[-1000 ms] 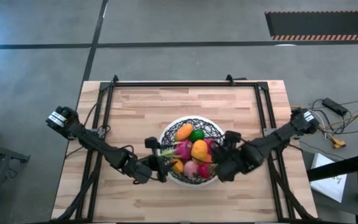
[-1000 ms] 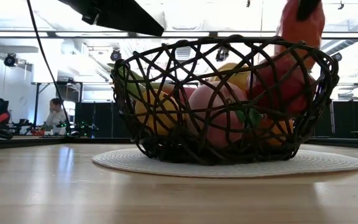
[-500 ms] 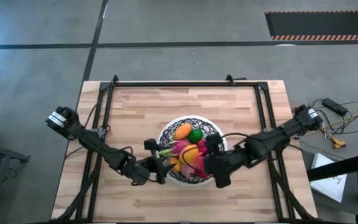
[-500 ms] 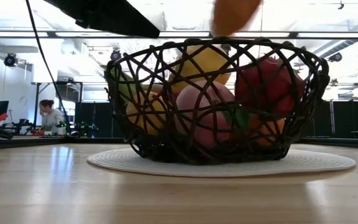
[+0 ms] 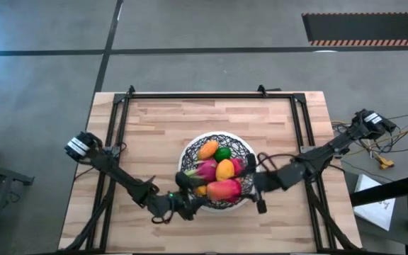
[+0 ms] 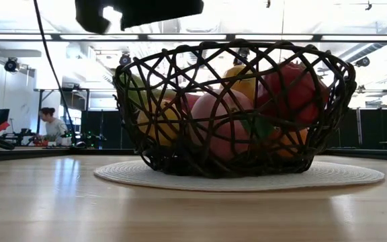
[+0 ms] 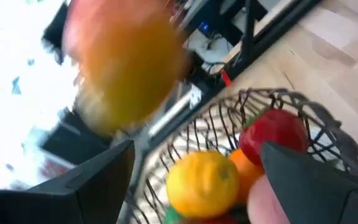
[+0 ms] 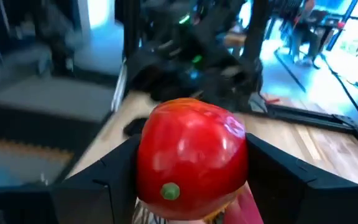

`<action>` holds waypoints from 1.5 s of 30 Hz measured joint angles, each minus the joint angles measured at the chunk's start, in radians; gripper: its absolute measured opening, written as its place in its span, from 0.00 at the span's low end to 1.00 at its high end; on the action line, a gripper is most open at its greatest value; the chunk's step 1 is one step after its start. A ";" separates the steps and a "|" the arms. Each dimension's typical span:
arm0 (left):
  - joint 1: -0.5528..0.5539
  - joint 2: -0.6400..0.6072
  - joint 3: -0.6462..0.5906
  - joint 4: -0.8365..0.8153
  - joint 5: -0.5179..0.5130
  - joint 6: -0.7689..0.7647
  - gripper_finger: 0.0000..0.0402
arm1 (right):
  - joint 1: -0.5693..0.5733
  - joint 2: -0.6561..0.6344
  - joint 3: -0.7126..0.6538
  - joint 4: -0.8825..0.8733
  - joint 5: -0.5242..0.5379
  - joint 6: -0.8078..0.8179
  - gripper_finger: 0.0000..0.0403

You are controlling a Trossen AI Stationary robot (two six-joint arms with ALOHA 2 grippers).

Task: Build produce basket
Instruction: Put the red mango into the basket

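Note:
The black wire basket (image 5: 241, 147) stands on a round white mat (image 6: 355, 176) at the table's middle. It holds several pieces of produce: orange, green, pink, yellow, red and peach-pink (image 6: 226, 124). My right gripper (image 5: 244, 187) is shut on a red-and-orange fruit (image 5: 223, 189) above the basket's near part, above what the low view shows. The fruit is in the lower middle of the right wrist view (image 8: 191, 158). My left gripper (image 5: 190, 202) is open and empty at the basket's near-left rim, and its wrist view looks into the basket (image 7: 278, 99). My right gripper pinches the red-and-orange fruit between its two fingers, one on each of two opposite sides (image 8: 146, 158). The fingers come at it from the table's right. The fruit is lifted clear of the basket and of the pieces in it.
Black frame rails (image 5: 117, 134) run along the table's left, right and far sides. Bare wood (image 5: 211, 117) lies beyond the basket. Cables lie off the table's right edge (image 5: 381, 145). A person (image 6: 51, 124) sits in the room far behind.
My right gripper has carried the fruit from the basket's right rim toward the left, over the basket's near part, and up out of the low view. My left gripper has moved toward the near edge and a little right. The basket and mat have slid slightly left.

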State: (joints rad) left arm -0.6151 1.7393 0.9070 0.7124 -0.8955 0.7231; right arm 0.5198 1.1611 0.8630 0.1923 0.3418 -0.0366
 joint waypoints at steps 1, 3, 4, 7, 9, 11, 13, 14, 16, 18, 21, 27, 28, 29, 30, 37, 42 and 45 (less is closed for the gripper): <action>0.000 0.021 0.018 0.023 -0.003 0.058 0.83 | -0.010 -0.022 -0.039 0.052 -0.011 0.016 0.57; 0.000 0.065 0.057 0.086 -0.048 0.152 0.83 | -0.031 -0.060 -0.103 0.141 -0.032 0.047 0.57; 0.000 0.087 0.079 0.127 -0.068 0.191 0.83 | -0.038 -0.082 -0.128 0.168 -0.035 0.063 0.57; 0.000 0.146 0.136 0.258 -0.163 0.338 0.83 | -0.058 -0.134 -0.181 0.206 -0.035 0.113 0.57; 0.001 0.181 0.164 0.319 -0.177 0.432 0.83 | -0.059 -0.162 -0.207 0.204 -0.027 0.141 0.57; 0.006 0.207 0.186 0.377 -0.176 0.487 0.83 | -0.058 -0.179 -0.226 0.204 -0.022 0.154 0.57; 0.012 0.226 0.204 0.441 -0.185 0.514 0.83 | -0.058 -0.192 -0.237 0.196 -0.025 0.168 0.57; 0.014 0.231 0.206 0.465 -0.206 0.539 0.83 | -0.058 -0.196 -0.241 0.196 -0.025 0.176 0.57; 0.015 0.237 0.205 0.494 -0.217 0.583 0.83 | -0.058 -0.206 -0.244 0.205 -0.025 0.195 0.57; 0.014 0.237 0.196 0.515 -0.217 0.593 0.83 | -0.058 -0.209 -0.249 0.204 -0.031 0.211 0.57; 0.016 0.234 0.195 0.520 -0.205 0.593 0.83 | -0.058 -0.203 -0.253 0.202 -0.071 0.227 0.57; 0.047 0.234 0.207 0.525 -0.110 0.592 0.83 | -0.058 -0.178 -0.253 0.209 -0.088 0.236 0.57; 0.054 0.234 0.211 0.528 -0.106 0.592 0.83 | -0.058 -0.176 -0.253 0.210 -0.088 0.237 0.57; 0.059 0.234 0.212 0.535 -0.105 0.591 0.83 | -0.058 -0.176 -0.253 0.211 -0.089 0.238 0.57; 0.064 0.234 0.214 0.536 -0.102 0.583 0.83 | -0.058 -0.176 -0.253 0.211 -0.089 0.238 0.57; 0.088 0.233 0.212 0.524 -0.043 0.431 0.74 | -0.058 -0.176 -0.252 0.216 -0.092 0.240 0.57; 0.091 0.233 0.212 0.521 -0.038 0.400 0.57 | -0.058 -0.177 -0.251 0.216 -0.090 0.239 0.60; 0.088 0.228 0.212 0.491 -0.040 0.362 0.47 | -0.058 -0.177 -0.251 0.205 -0.090 0.246 0.64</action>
State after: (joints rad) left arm -0.5267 1.9674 1.1194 1.2031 -0.9355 1.0853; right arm 0.4618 0.9840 0.6125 0.3973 0.2514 0.2098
